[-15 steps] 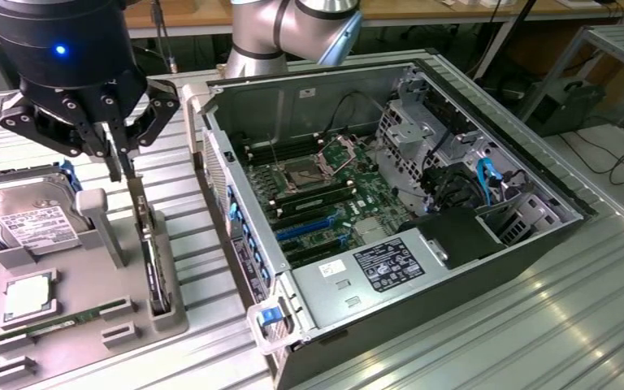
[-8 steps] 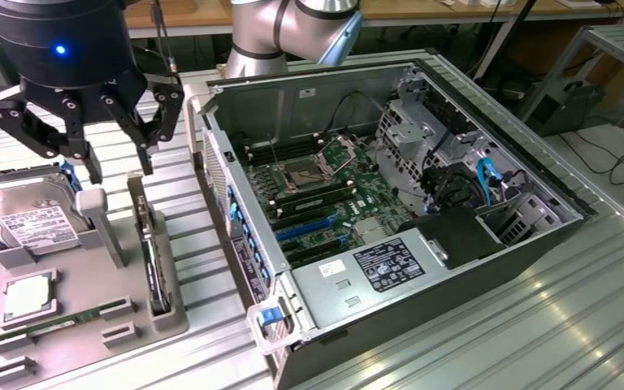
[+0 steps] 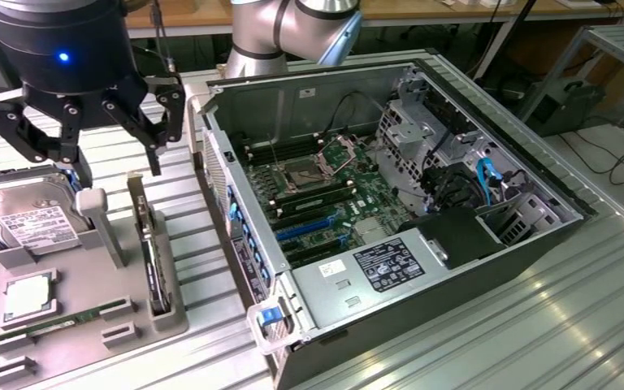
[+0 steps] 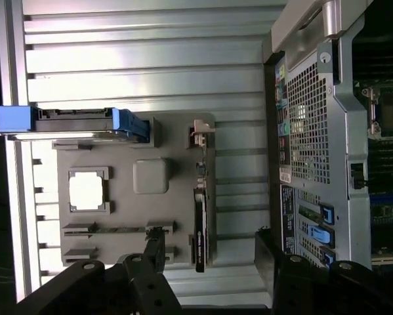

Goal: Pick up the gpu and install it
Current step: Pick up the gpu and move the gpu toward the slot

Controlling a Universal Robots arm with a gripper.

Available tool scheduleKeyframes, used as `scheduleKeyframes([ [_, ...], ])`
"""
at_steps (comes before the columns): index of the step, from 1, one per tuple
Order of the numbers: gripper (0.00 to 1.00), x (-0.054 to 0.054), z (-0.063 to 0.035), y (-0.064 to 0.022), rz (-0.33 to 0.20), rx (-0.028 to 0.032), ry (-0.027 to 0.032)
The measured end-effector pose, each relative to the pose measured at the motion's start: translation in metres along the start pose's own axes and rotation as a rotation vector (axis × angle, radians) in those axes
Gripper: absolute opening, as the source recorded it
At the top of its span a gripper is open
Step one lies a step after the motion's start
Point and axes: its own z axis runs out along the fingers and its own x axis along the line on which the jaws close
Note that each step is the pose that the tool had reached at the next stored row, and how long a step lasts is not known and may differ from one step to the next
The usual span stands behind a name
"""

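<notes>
The gpu point(image 3: 152, 260) stands on its edge in a slot of the grey holder tray point(image 3: 79, 280), its silver bracket point(image 3: 136, 193) at the far end. In the wrist view the gpu point(image 4: 199, 226) is a thin dark strip with the bracket point(image 4: 200, 128) beyond it. My gripper point(image 3: 117, 172) hangs open above the tray's far end, a little above the bracket and touching nothing. In the wrist view the gripper point(image 4: 209, 252) has one black finger on either side of the card, with nothing held.
The tray also carries a silver hard drive point(image 3: 28, 218) in a blue carrier, a CPU point(image 3: 28, 296) and a narrow green memory stick point(image 3: 62, 322). An open computer case point(image 3: 529, 175) lies on the exterior view's right, its motherboard and blue slots point(image 3: 303, 234) exposed. The ribbed metal table point(image 3: 529, 325) surrounds both.
</notes>
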Motion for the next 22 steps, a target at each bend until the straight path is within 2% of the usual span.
scheduleKeyframes([
  [3,0.66,0.000,0.0034,-0.0007,0.000,0.0020,-0.0002],
  [7,0.66,0.000,0.0069,-0.0009,-0.001,0.0145,-0.0006],
  [8,0.66,0.000,0.0080,-0.0010,-0.001,0.0155,-0.0007],
  [22,0.66,0.000,0.0185,-0.0013,-0.001,0.0155,-0.0007],
])
